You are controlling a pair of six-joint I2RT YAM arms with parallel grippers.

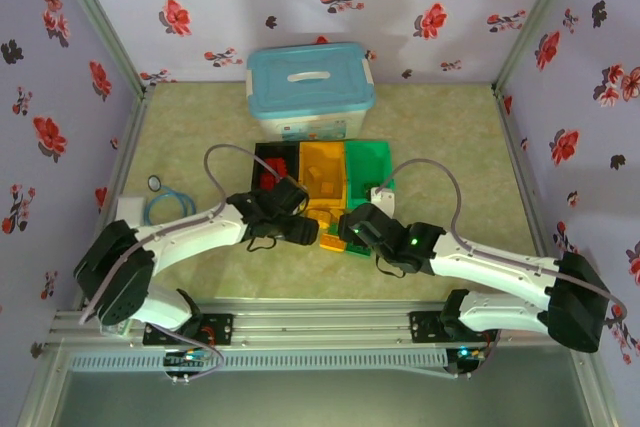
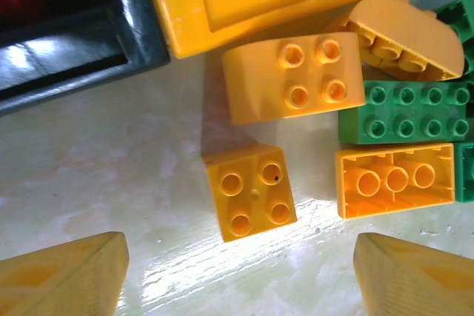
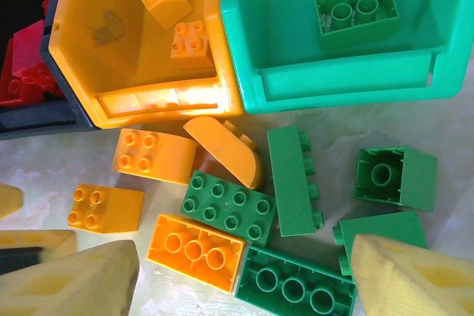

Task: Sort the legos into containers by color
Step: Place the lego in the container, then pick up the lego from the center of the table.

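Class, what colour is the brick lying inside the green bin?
Green: the brick matches its bin; clearest in the right wrist view.

The legos (image 3: 229, 206) and containers (image 3: 341, 79) are smooth glossy plastic; the table (image 2: 96, 175) shines, faintly grained.

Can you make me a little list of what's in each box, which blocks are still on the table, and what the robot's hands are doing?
black bin: red legos
orange bin: two orange legos inside
green bin: one green lego inside
table: four loose orange legos, at least five loose green legos
left end effector: open, empty
right end effector: open, empty
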